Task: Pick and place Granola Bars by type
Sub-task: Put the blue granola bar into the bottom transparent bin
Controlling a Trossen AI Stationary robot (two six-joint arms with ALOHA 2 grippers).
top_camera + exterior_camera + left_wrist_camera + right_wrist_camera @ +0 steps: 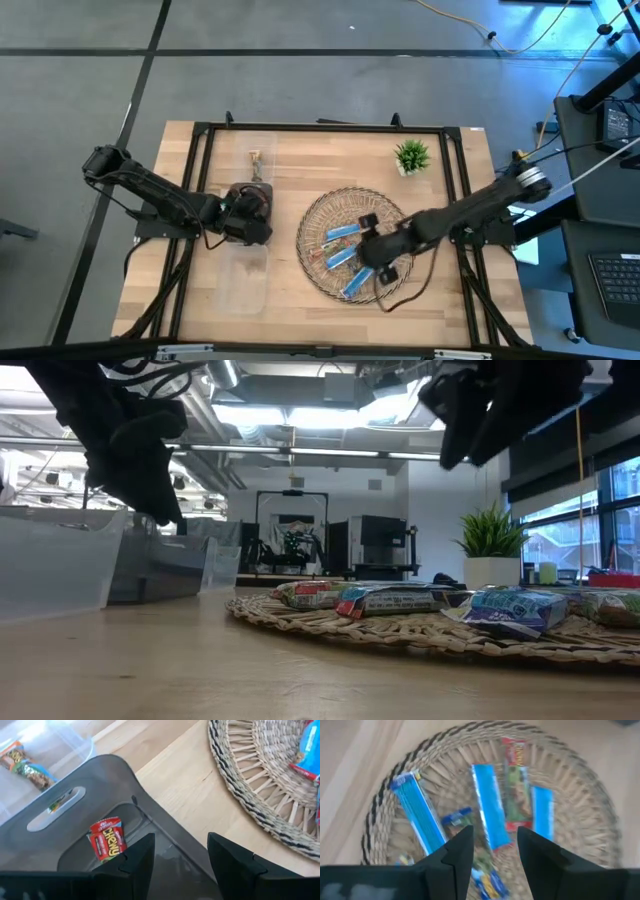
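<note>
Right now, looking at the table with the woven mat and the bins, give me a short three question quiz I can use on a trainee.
1. True or false: the left gripper is open above the smoky grey bin, with a red-wrapped bar lying inside the bin.
2. Which gripper hangs over the woven mat? A) left B) right C) neither
3. Fill in: in the high view, the potted plant stands on the table beside the mat, toward its ____ edge.

Key: 1 true. 2 B, the right gripper, open and empty above the blue bars. 3 far.
</note>
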